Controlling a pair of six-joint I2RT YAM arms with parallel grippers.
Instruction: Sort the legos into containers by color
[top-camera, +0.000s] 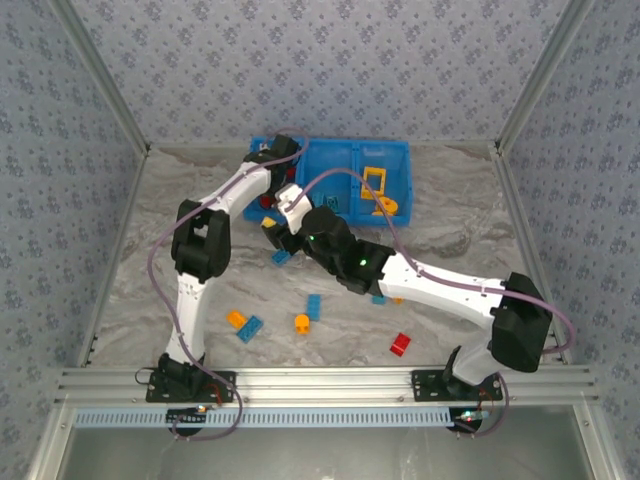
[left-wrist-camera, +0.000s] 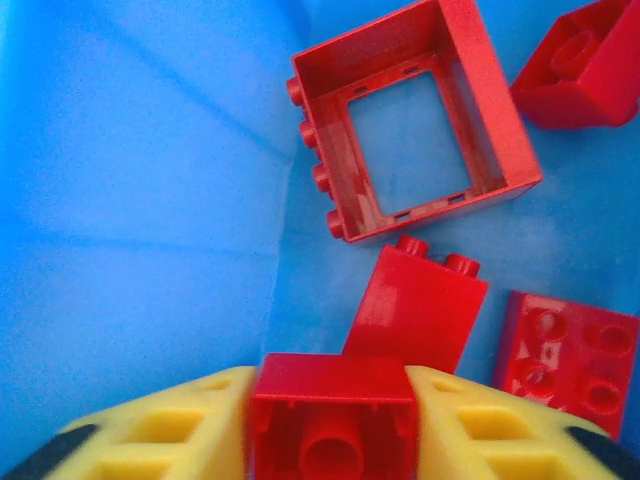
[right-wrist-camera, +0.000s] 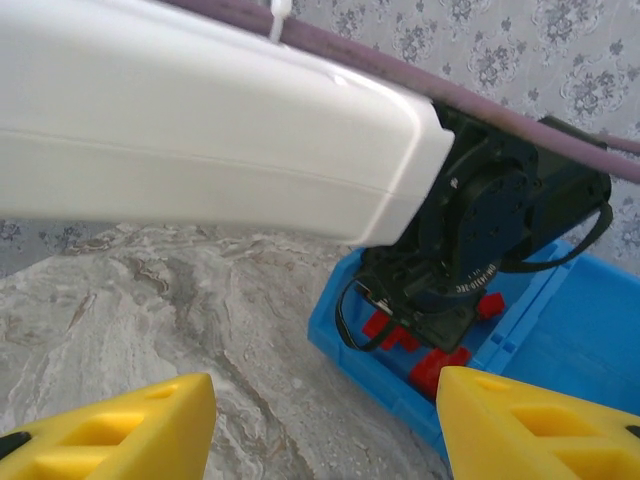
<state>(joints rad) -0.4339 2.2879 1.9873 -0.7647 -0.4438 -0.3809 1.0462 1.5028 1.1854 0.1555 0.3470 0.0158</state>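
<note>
Left end effector (left-wrist-camera: 333, 400) grips a red brick (left-wrist-camera: 333, 445) over the tray (left-wrist-camera: 130, 200). Right end effector (right-wrist-camera: 325, 425), spread and empty, hangs near the left arm's wrist (right-wrist-camera: 490, 230): collision risk.

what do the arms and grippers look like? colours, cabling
The left arm and right arm have white links, black joints and a purple cable looped outside. The left gripper and right gripper have yellow fingers with black tips.

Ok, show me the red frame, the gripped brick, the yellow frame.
red frame (left-wrist-camera: 490, 110), left wrist view, right wall
gripped brick (left-wrist-camera: 332, 420), left wrist view, its underside
yellow frame (top-camera: 376, 172), top external view, upper edge
</note>
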